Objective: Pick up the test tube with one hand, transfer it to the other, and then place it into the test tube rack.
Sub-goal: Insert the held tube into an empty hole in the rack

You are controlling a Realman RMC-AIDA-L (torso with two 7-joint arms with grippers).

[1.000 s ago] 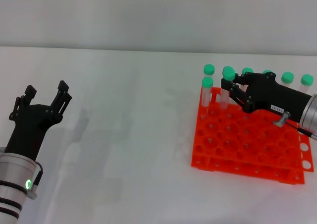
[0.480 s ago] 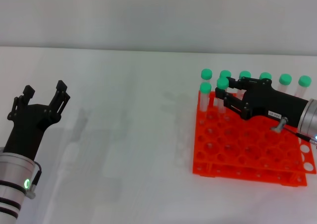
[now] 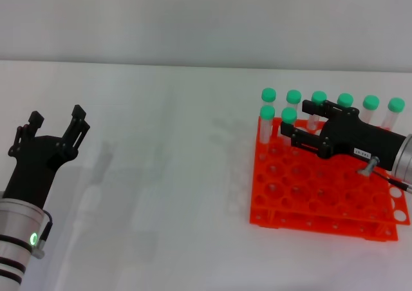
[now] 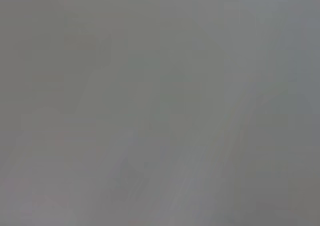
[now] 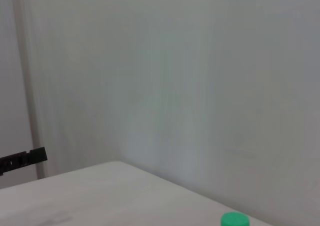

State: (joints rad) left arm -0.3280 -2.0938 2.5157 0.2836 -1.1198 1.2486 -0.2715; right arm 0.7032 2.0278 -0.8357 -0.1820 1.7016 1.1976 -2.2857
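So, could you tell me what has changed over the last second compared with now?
The right gripper has lowered the test tube into a hole at the far left of the test tube rack; the green cap now sits level with its neighbours. Its fingers still bracket the tube. The left gripper stayed open over the table, and the other seven tubes did not move.

- The left gripper [image 3: 56,119] was matte black, with two ridged fingers on linkage bars.
- Its wrist was silver-white, ringed by black bands, with a small green light.
- The right gripper [image 3: 295,136] was black, bearing a small white label, a silver wrist and a thin cable.
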